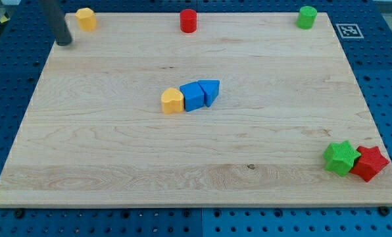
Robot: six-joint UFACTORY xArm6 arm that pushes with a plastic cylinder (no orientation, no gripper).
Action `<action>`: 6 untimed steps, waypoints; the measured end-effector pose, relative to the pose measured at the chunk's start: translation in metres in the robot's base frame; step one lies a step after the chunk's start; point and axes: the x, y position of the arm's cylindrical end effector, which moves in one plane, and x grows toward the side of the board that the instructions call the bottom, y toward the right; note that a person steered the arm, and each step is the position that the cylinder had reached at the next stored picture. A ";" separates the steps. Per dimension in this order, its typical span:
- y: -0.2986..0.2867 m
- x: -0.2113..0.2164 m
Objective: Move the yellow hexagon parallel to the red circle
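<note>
Yellow hexagon (85,18) sits at the desk's (183,158) top-left corner, level with the red circle (188,21) and well left of it. Tool: bare rod, no jaws, gripping nothing; my tip (65,43) just lower-left of the hexagon, apart

Rod (54,16): upper length cut off by the view's top edge, motion-blurred.
Bench (196,191): bottom corners just inside the view.
Red star (369,162): partly hidden behind green star (341,157).
</note>
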 end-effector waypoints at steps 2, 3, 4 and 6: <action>-0.008 -0.060; -0.007 -0.087; 0.002 -0.087; 0.070 -0.086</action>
